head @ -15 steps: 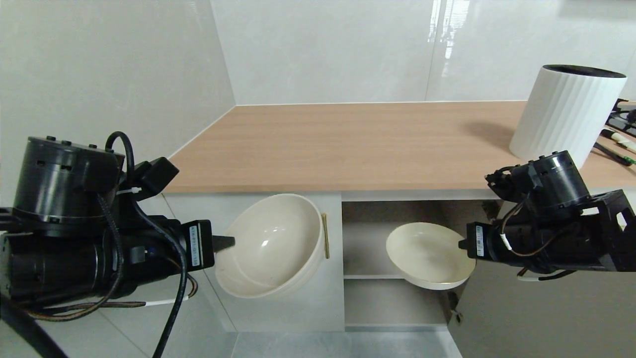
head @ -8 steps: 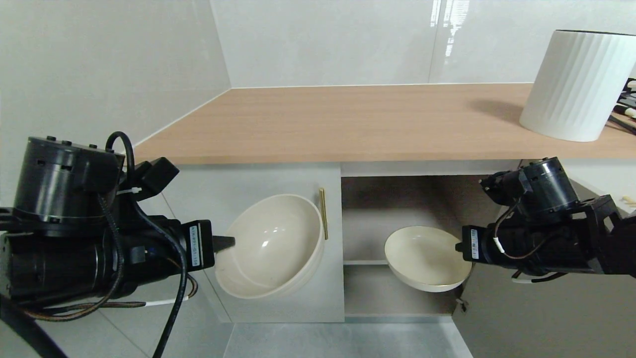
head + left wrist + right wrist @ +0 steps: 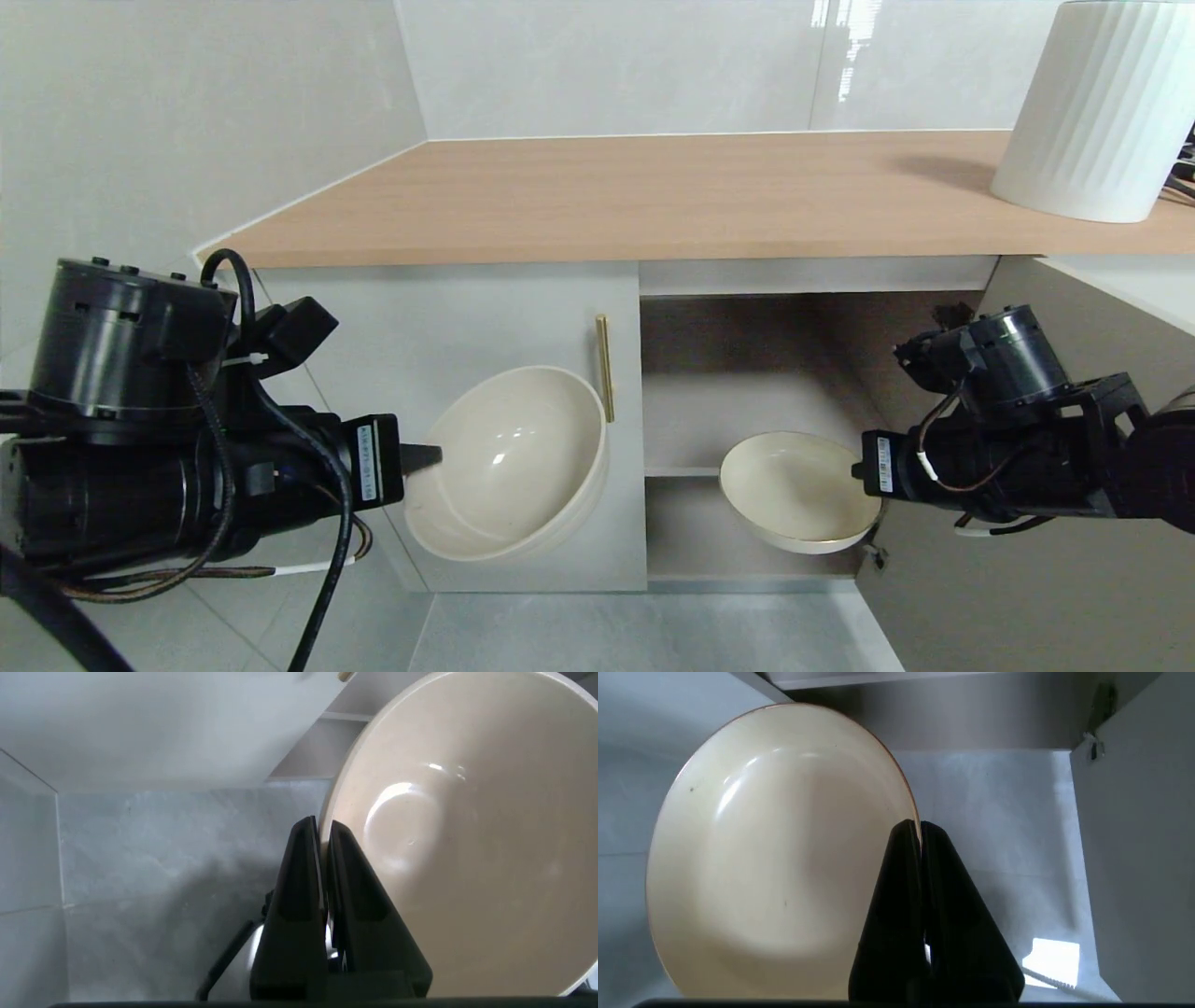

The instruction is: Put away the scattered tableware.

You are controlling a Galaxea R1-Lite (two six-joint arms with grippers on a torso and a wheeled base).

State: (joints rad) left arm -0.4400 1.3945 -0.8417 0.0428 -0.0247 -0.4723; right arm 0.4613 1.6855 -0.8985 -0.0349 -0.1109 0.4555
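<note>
Nearest, the left gripper [image 3: 425,457] was seen with its fingers pinched narrowly on the rim of a large cream bowl [image 3: 513,462]. This bowl was held tilted in the air before the closed cabinet door [image 3: 467,317], by the lower end of its gold handle [image 3: 604,367]. The right gripper [image 3: 859,467] was likewise clamped on the rim of a smaller cream bowl [image 3: 798,490], held before the open compartment, about level with the shelf's [image 3: 681,471] front edge. Farther off, a white ribbed container [image 3: 1092,112] was stood at the right end of the wooden countertop [image 3: 653,196].
</note>
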